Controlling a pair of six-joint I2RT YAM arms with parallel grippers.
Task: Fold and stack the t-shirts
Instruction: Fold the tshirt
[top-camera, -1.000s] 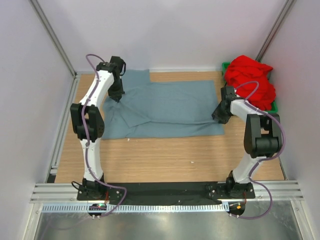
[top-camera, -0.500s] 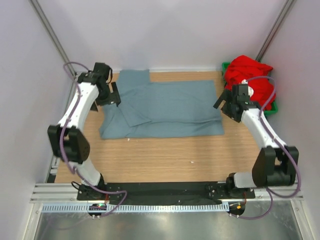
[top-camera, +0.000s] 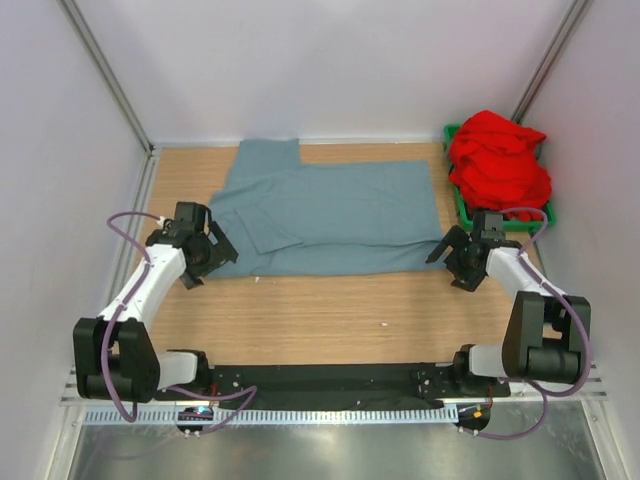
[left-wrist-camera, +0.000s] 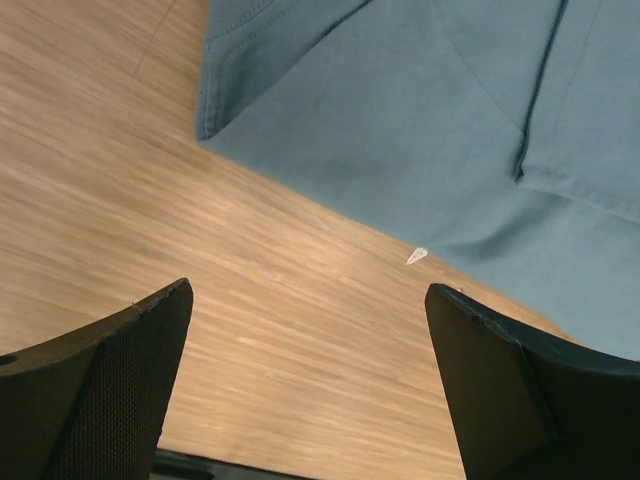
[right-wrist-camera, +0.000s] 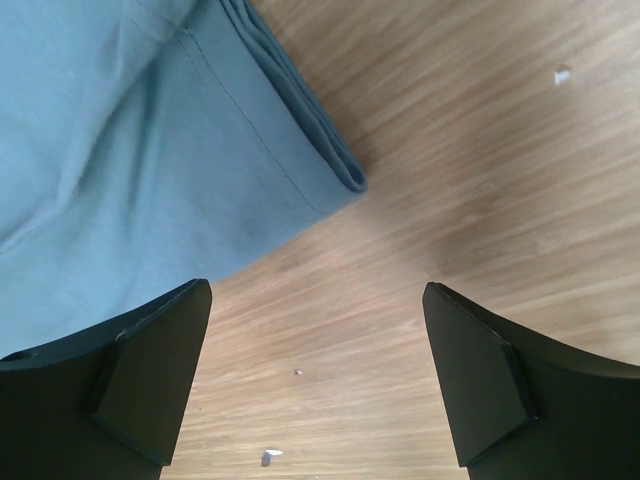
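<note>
- Progress looks early. The blue shirt (top-camera: 330, 215) lies flat on the table (top-camera: 350, 320), partly folded into a long band. The layered hem at its near-right corner shows it is doubled there. A flap juts out at the far-left end, so it is not yet a compact fold.
- The red shirt (top-camera: 500, 165) sits crumpled in the bin (top-camera: 462, 205) at the far right, unfolded, and nothing is stacked.
- What is left, as I judge it, is further folds on the blue shirt, all of the red one, then the stacking.
- The left gripper (top-camera: 222, 252) has its jaws spread wide and holds nothing. It is low over bare wood just off the blue shirt's near-left corner. In its wrist view the cloth edge lies ahead of the fingers, with none between them.
- The right gripper (top-camera: 450, 268) is likewise wide open and empty, just off the near-right corner. In its wrist view the layered corner lies ahead, toward the left finger, and seems to touch neither finger.
</note>
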